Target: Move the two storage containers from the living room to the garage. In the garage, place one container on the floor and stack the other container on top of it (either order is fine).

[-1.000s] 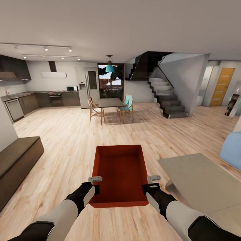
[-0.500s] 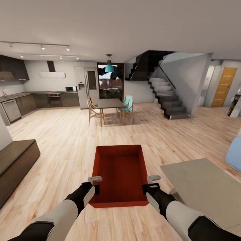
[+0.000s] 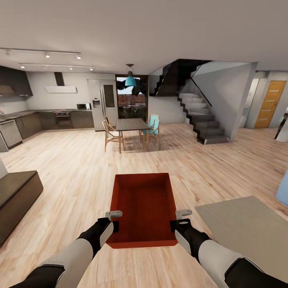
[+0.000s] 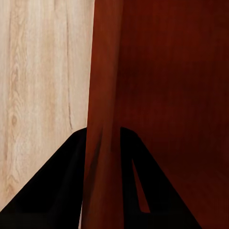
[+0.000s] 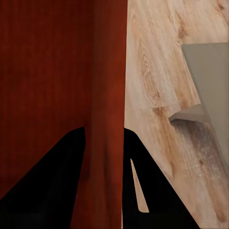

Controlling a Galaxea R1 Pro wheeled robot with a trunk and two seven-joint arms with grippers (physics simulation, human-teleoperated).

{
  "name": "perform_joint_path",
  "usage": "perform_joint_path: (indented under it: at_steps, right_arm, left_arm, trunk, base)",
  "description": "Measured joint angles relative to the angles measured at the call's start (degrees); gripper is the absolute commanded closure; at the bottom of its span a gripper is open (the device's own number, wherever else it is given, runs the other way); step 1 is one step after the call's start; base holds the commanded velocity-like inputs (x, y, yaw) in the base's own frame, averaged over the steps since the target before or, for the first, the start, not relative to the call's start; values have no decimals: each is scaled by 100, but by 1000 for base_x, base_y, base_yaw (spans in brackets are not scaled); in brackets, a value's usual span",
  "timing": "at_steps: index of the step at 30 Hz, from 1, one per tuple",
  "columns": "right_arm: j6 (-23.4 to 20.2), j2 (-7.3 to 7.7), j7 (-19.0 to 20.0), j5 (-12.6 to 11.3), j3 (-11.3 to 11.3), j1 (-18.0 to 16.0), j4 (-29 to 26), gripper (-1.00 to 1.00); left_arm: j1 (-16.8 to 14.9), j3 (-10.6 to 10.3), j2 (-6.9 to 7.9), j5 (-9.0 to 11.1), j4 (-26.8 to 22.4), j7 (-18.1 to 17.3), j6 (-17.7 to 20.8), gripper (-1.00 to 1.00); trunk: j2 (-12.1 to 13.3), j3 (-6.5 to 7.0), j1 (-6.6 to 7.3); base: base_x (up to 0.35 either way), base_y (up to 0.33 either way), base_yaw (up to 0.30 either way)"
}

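While the robot stands on the light wood-plank floor [image 3: 80, 176] of an open living area, one orange-red container [image 3: 145, 204] hangs in front of it, carried level between both arms and clear of the floor; the left gripper [image 3: 113, 221] pinches the container's left wall, one dark finger [image 4: 62, 191] on the outside and one inside, as the left wrist view shows; the right gripper [image 3: 178, 220] clamps the right wall in the same manner, its fingers [image 5: 152, 191] either side of the thin wall; the container is empty, its long axis pointing away from the robot; a grey-beige low table stands on the floor to the right, its leg visible in the right wrist view; ahead stand a dining table [image 3: 130, 125] with chairs, a fridge [image 3: 102, 105] and kitchen counters [image 3: 60, 119] at left, a staircase [image 3: 204, 122] and an orange door [image 3: 269, 105] at right; a dark brown bench [image 3: 16, 200] sits at the left edge.
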State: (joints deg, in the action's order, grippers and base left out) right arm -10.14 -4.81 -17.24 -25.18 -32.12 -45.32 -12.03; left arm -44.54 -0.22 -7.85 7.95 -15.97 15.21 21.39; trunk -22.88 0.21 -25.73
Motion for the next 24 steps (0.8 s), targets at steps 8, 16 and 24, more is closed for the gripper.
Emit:
perform_joint_path:
  at_steps: [8,16,24]
  right_arm:
    - [0,0,0,-1,0,0,0,100]
    - [-3,-16,-1,37,33,-2,6,100]
    - [-2,-11,-2,22,22,1,4,100]
  left_arm:
    - [0,0,0,0,0,0,1,100]
    - [1,3,16,-4,-2,-23,8,100]
    - [1,0,10,-2,-2,-12,9,100]
  trunk:
    - [0,0,0]
    - [0,0,0]
    - [0,0,0]
  base:
    - [322,0,0]
    - [322,0,80]
    - [322,0,262]
